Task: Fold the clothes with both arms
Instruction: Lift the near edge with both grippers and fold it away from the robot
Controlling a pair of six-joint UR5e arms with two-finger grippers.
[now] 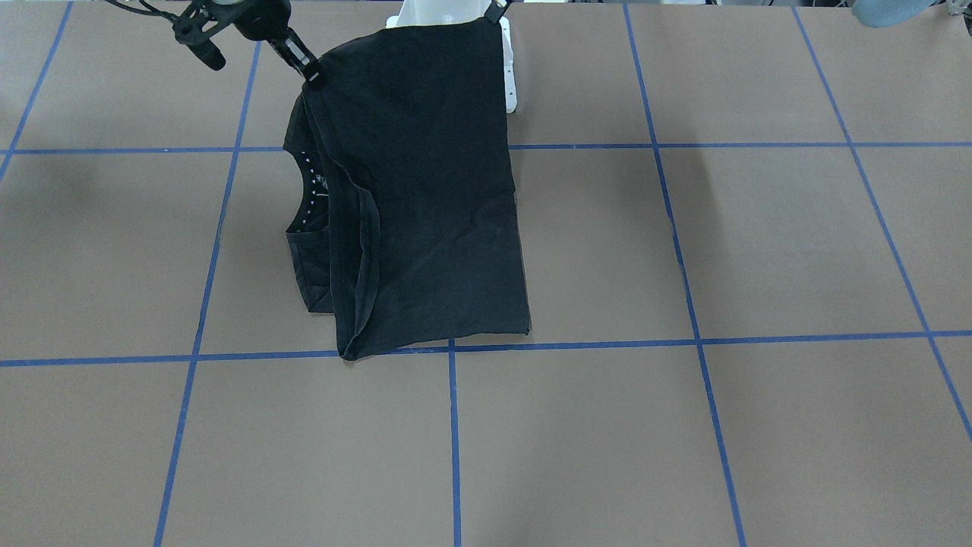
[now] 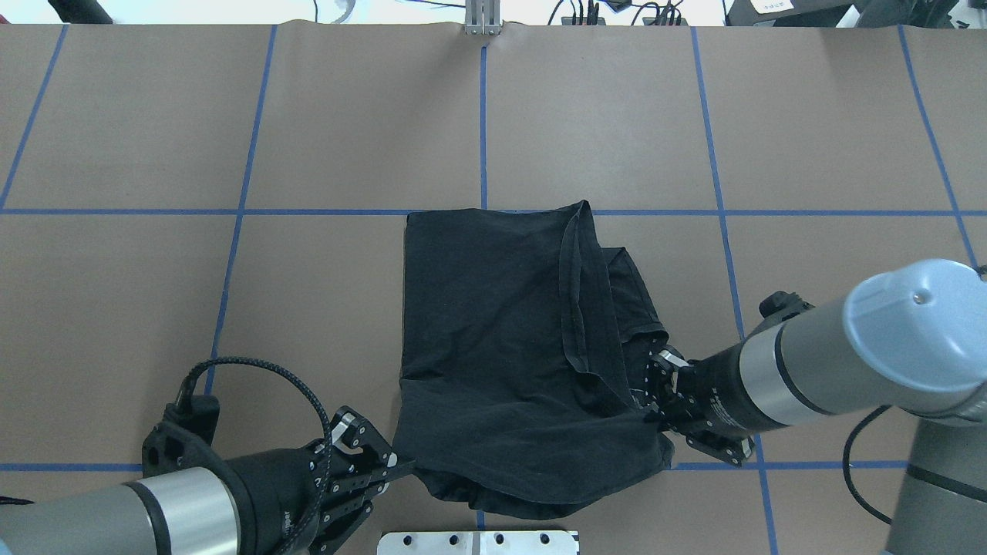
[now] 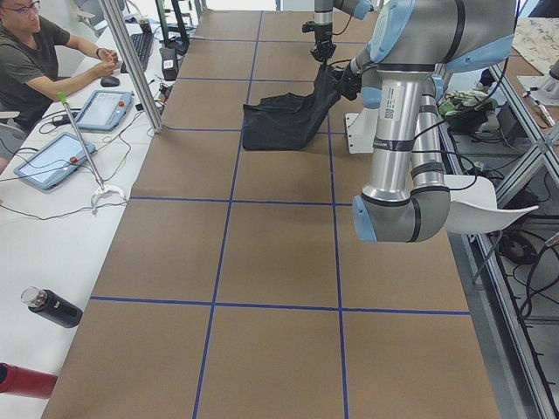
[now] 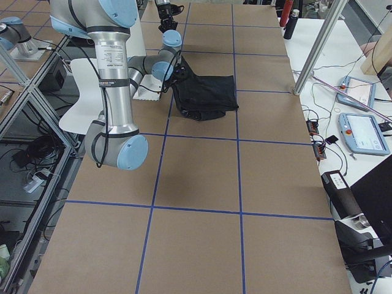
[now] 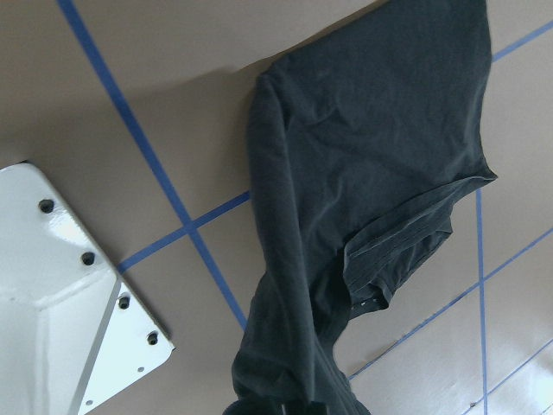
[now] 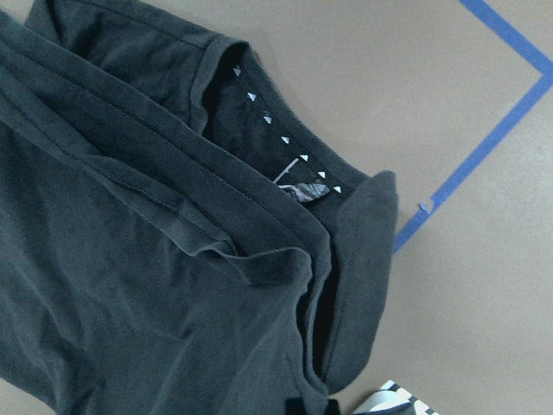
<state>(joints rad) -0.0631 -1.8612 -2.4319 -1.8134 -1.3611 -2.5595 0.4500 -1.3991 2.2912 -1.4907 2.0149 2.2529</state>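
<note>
The black T-shirt (image 2: 501,331) lies partly folded on the brown table, its far half flat and its near edge lifted toward the robot. The collar with small white triangles (image 6: 285,143) shows in the right wrist view. My left gripper (image 2: 401,462) is shut on the near left corner of the T-shirt. My right gripper (image 2: 652,416) is shut on the near right corner, beside the bunched sleeve. In the front-facing view the T-shirt (image 1: 425,197) hangs taut between the right gripper (image 1: 312,76) and the left gripper (image 1: 495,14). A small part of a white-and-grey print shows beside the triangles.
The white base block (image 2: 478,542) sits just under the lifted edge. Blue tape lines (image 2: 483,123) grid the brown table. A person (image 3: 35,52) sits at a side table with tablets (image 3: 52,157) and bottles (image 3: 52,307).
</note>
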